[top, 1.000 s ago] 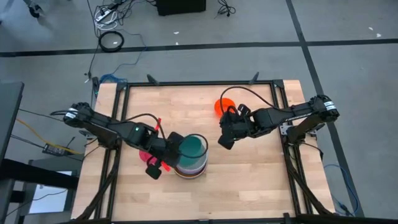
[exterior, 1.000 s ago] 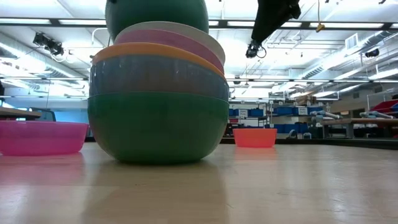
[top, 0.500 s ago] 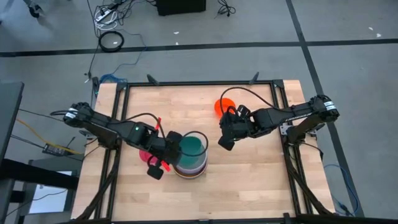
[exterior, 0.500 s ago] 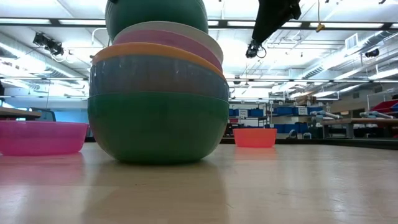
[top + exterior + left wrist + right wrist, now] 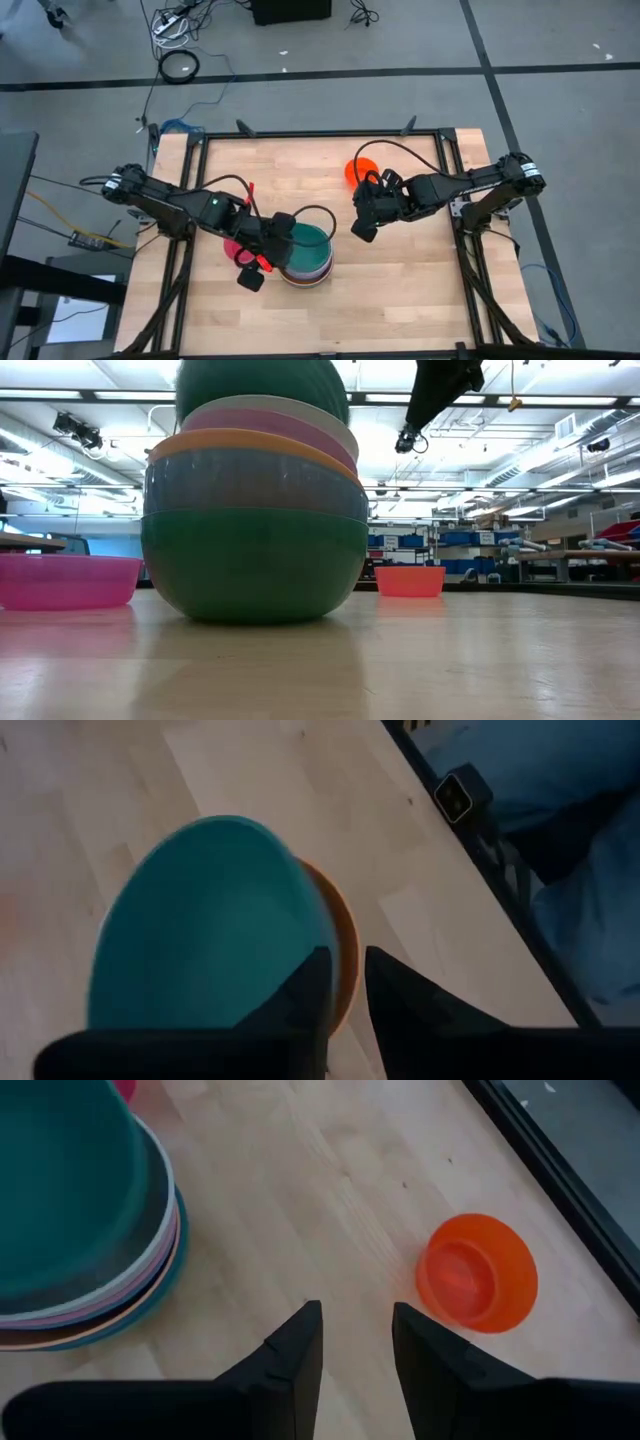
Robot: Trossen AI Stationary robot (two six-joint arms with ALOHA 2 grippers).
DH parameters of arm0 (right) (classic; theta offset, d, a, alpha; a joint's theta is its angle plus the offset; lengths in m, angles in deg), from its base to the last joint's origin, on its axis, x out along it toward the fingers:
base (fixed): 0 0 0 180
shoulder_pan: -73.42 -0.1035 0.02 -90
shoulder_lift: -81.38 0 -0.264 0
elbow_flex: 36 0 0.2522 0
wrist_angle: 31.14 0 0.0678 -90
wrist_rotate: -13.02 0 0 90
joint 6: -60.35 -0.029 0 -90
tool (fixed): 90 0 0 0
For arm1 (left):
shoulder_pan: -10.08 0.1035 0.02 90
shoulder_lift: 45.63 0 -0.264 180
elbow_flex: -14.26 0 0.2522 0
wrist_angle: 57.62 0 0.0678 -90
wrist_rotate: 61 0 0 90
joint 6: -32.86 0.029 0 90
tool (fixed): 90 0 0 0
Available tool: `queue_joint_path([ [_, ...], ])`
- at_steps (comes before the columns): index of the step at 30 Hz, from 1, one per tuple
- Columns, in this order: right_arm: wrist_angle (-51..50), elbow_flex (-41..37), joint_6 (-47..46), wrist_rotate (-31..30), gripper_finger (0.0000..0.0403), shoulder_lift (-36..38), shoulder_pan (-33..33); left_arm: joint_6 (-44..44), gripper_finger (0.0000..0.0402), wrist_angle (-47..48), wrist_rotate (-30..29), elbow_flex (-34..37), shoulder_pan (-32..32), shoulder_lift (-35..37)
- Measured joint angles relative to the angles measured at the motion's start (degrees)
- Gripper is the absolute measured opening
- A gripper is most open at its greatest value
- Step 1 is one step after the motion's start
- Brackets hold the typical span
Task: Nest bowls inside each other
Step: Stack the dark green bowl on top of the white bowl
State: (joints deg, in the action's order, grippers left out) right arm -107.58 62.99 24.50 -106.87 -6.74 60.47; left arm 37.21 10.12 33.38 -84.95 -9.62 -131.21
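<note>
A stack of round plastic bowls (image 5: 305,258) is seen mid-table, a teal bowl (image 5: 308,240) topmost. Beside it, the left claw (image 5: 281,229) is parted around the teal rim. Beyond the stack, the right claw (image 5: 361,230) is held open, empty.

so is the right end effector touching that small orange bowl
Apart. The right wrist view shows bare wood between the right end effector and the small orange bowl.
</note>
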Motion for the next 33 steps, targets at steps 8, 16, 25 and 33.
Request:
queue_joint_path([
  [8,-0.01,0.0,-0.01,0.59,0.011,0.0,0.0,-1.3,0.0118,1.34,-0.24,0.0,0.89,-0.04],
  [16,-0.47,0.0,0.0,-0.44,0.0108,0.0,0.36,-1.54,0.0126,1.34,-1.79,0.02,0.9,0.53],
  [25,-0.42,0.0,-0.12,-0.53,0.0107,-0.02,0.37,0.55,0.0127,-1.08,-1.77,2.01,3.25,-0.09],
  [33,-0.42,0.02,-0.1,-0.54,0.0107,-0.02,0.37,-1.04,0.0126,-3.03,3.12,5.42,4.84,-0.11],
])
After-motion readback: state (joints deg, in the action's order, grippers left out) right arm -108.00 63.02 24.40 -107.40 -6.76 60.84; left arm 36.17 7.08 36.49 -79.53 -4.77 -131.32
